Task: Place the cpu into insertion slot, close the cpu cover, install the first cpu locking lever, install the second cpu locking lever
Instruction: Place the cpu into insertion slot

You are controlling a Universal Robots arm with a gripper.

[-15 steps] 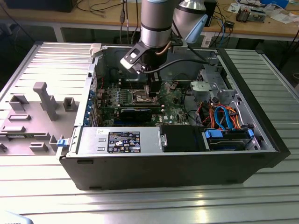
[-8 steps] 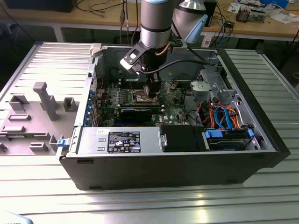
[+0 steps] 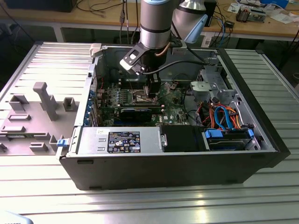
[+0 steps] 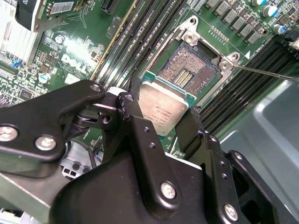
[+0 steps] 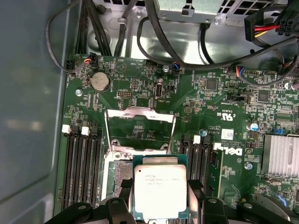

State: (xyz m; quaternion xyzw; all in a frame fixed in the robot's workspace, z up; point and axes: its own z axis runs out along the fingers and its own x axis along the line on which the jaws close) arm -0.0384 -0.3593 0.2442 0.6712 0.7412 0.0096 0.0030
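Note:
In both wrist views my gripper (image 5: 160, 192) (image 4: 160, 113) is shut on the cpu (image 5: 160, 184) (image 4: 164, 106), a flat square chip with a silver top held by two opposite edges. The chip hangs just above the green board, partly over one edge of the insertion slot (image 4: 190, 71) (image 5: 117, 171), whose dark pin field lies bare. Beyond the slot, the cpu cover (image 5: 140, 112) stands raised on its hinge. A thin metal lever rod (image 4: 268, 73) sticks out from one corner of the slot. In the exterior view the gripper (image 3: 152, 92) is low inside the open computer case (image 3: 177, 158).
Black memory slots (image 5: 81, 172) flank the socket on both sides. A finned silver heatsink (image 5: 280, 156), a coin battery (image 5: 100, 81) and black cables (image 5: 187, 58) lie nearby. A grey fixture tray (image 3: 37, 116) sits at the exterior view's left.

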